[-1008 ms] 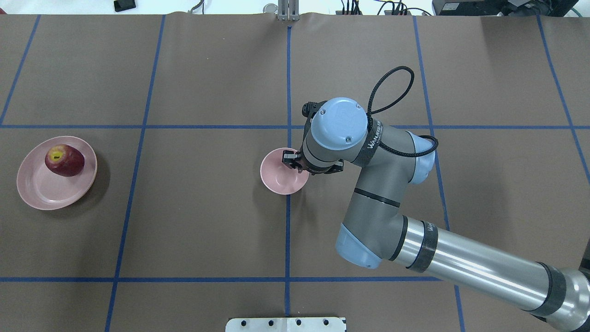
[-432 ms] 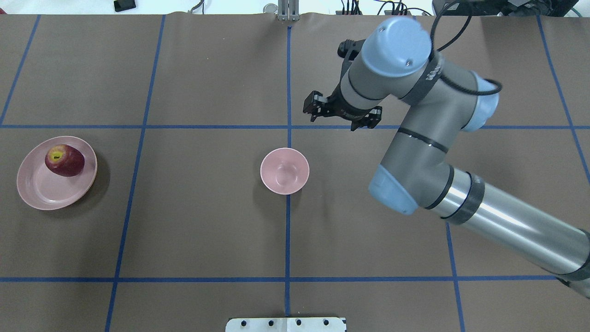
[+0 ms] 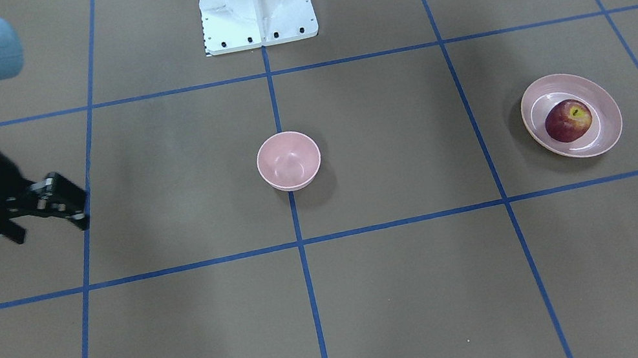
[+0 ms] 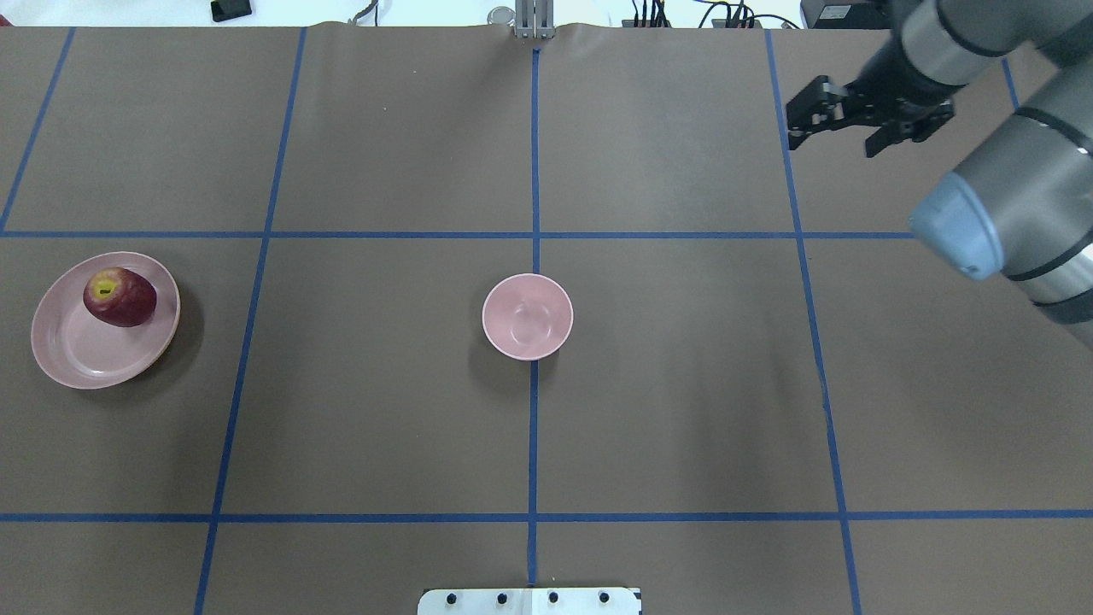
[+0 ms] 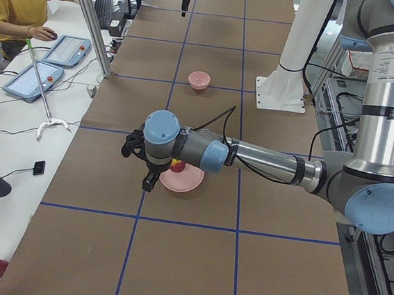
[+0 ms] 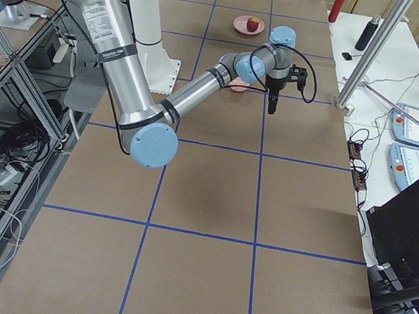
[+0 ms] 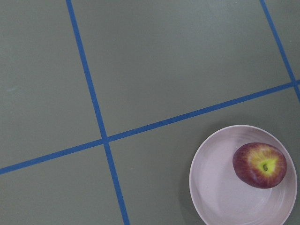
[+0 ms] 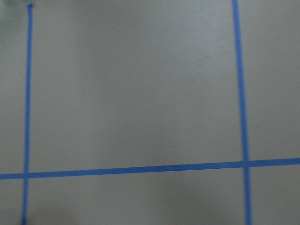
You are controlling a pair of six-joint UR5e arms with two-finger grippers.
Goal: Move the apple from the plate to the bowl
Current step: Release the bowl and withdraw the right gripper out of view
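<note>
The dark red apple lies on the far part of the pale pink plate at the table's left. It also shows in the left wrist view on the plate. The small pink bowl stands empty at the table's middle. My right gripper is open and empty, high over the far right of the table, well away from the bowl. My left gripper shows only in the exterior left view, hanging above the plate; it is open.
Brown table cover with blue tape grid lines. The white robot base stands at the table's near edge. An operator sits at a side desk with tablets. The right wrist view shows only table and tape.
My right gripper has left the bowl's rim, risen and swung away to the far right. The bowl, plate and apple have not moved.
</note>
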